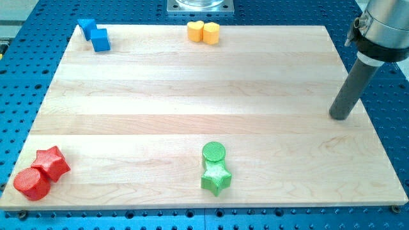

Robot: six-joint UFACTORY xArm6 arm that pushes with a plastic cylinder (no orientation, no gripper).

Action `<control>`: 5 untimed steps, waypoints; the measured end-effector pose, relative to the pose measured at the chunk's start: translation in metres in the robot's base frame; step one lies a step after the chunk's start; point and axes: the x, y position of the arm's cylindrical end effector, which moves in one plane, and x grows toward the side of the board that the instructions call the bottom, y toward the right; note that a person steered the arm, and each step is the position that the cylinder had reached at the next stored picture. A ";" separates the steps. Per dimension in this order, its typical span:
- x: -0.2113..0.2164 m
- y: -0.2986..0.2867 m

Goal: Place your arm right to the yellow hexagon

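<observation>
The yellow hexagon sits at the board's top edge near the middle, touching a yellow heart on its left. My tip rests on the board near the right edge, far to the right of the hexagon and well below it. The dark rod rises from the tip to the view's top right corner.
Two blue blocks sit at the top left. A red star and a red cylinder sit at the bottom left. A green cylinder and a green star sit at the bottom middle. The wooden board lies on a blue perforated table.
</observation>
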 end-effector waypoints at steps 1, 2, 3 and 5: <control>-0.002 -0.006; -0.044 -0.061; -0.086 -0.062; -0.109 -0.040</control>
